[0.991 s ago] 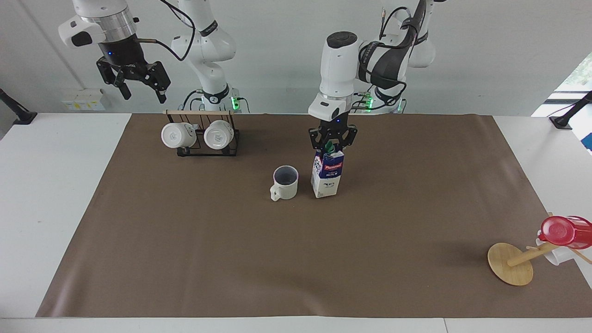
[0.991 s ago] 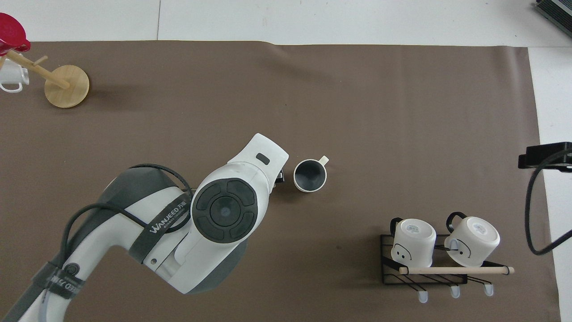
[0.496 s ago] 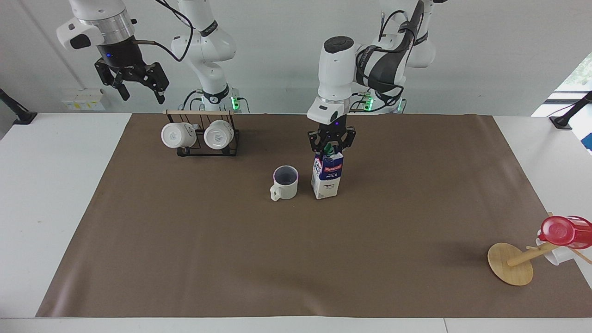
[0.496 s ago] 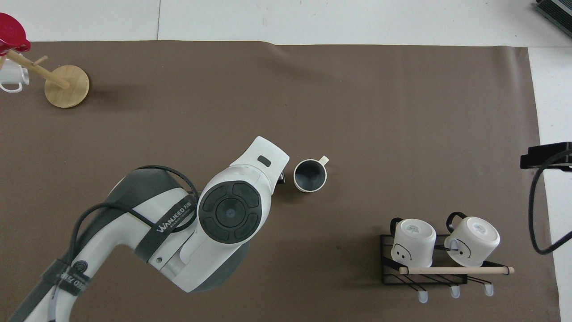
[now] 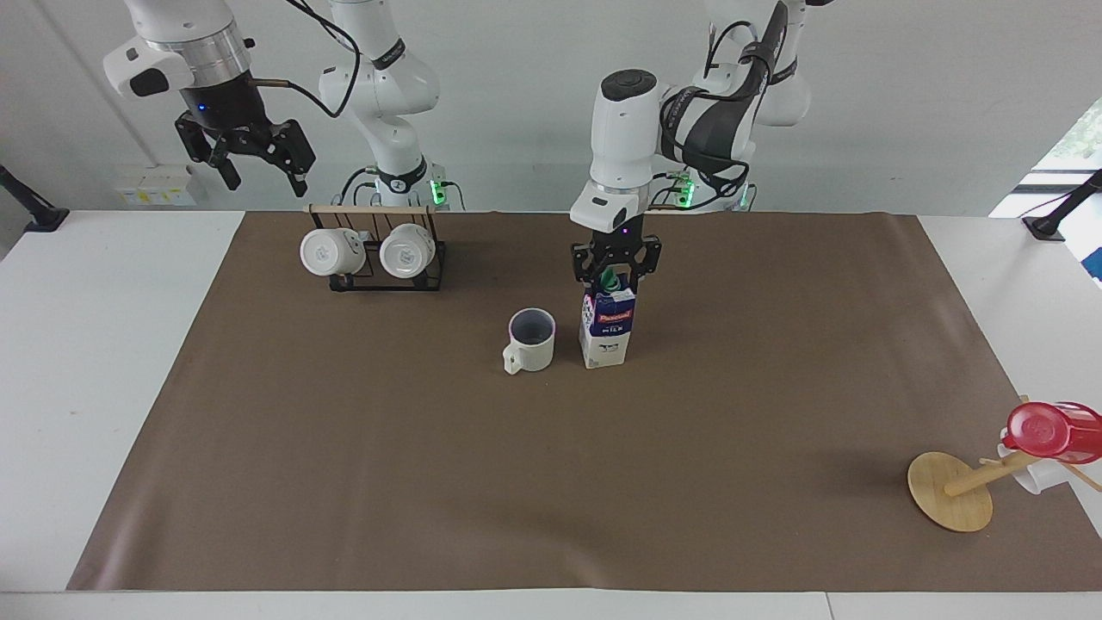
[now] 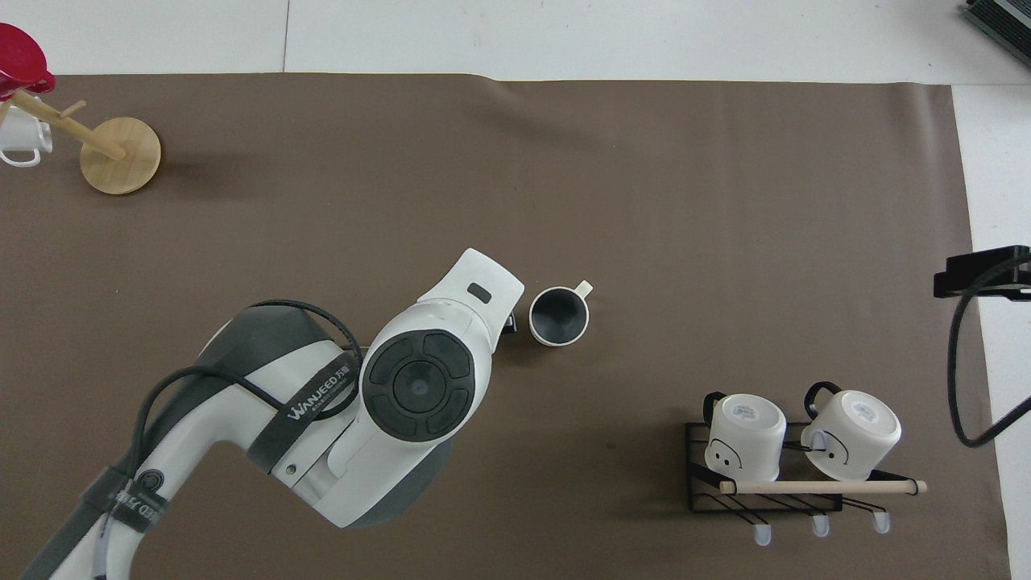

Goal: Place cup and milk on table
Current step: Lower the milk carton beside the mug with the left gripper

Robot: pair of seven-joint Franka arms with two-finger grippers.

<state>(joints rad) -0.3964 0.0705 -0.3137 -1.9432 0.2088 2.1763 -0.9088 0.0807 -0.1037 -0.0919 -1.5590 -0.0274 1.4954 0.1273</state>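
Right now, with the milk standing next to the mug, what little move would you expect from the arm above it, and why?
Probably a straight lift away. The milk stands upright on the table beside the cup, so both look placed. The left gripper sits around the carton's green cap; lifting straight should avoid tipping it. The right gripper waits open, up off to the side of the mug rack.

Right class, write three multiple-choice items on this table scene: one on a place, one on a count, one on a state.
1. Where does the milk carton stand?
A. beside the cream mug
B. on the black wire rack
C. on the wooden stand

2. How many white mugs hang on the rack?
A. one
B. two
C. four

3. How is the cream mug?
A. upright on the brown mat
B. tipped over
C. held by the right gripper

Answers: 1 A, they stand side by side under the left gripper; 2 B, two hang there; 3 A, its mouth faces up.
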